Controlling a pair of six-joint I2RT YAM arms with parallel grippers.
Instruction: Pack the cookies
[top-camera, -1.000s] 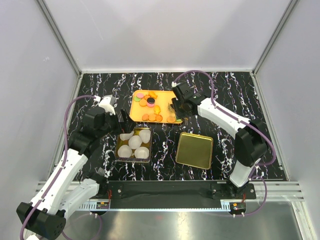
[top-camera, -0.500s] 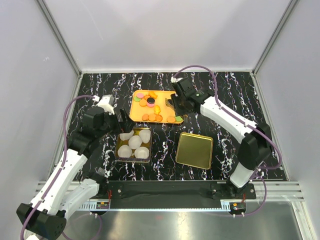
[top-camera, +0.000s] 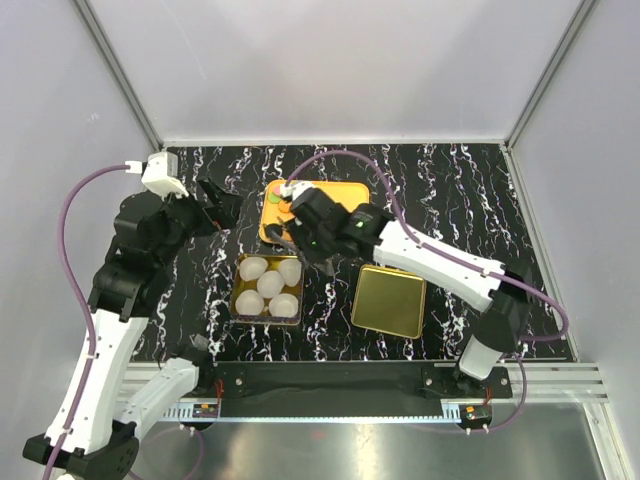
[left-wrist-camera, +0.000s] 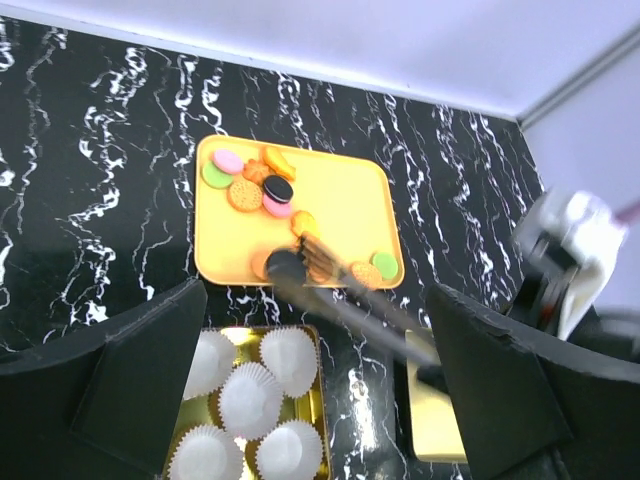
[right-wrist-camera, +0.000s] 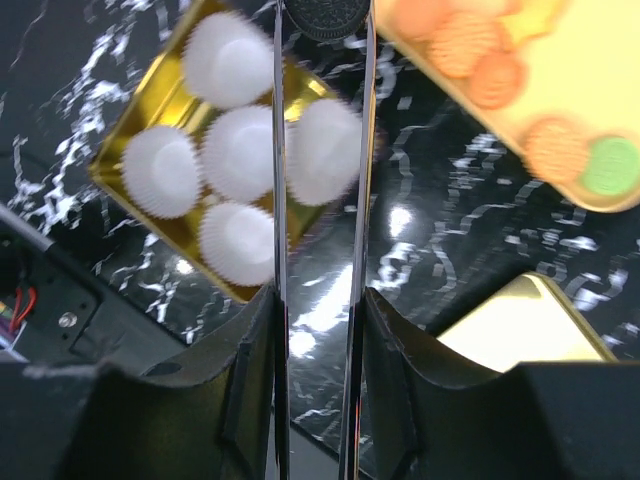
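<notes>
One black cookie (left-wrist-camera: 285, 265) is pinched between the long thin fingers (right-wrist-camera: 278, 200) of the R gripper (right-wrist-camera: 322, 30), so that one's clamped on it. In the L wrist view it's seen over the near edge of the tray (left-wrist-camera: 345, 200), on the tin side. It's lifted off the tray.

The rest of the cookies (left-wrist-camera: 245, 195) are left on the tray, mostly orange. A pink one (left-wrist-camera: 228, 160) and a green one (left-wrist-camera: 216, 176) are at the far left corner, and another green one (left-wrist-camera: 385, 265) at the near right corner.

The gold tin (top-camera: 236, 300) is set just in front of the tray, w/ five white cups (right-wrist-camera: 240, 150) packed inside. No cookie can be seen in any cup. The gold lid (top-camera: 388, 300) is laid flat to the right of the tin on the marble table (top-camera: 450, 190).

The L gripper (top-camera: 222, 200) is held up high, left of the tray, fingers spread wide apart, nothing gripped.
</notes>
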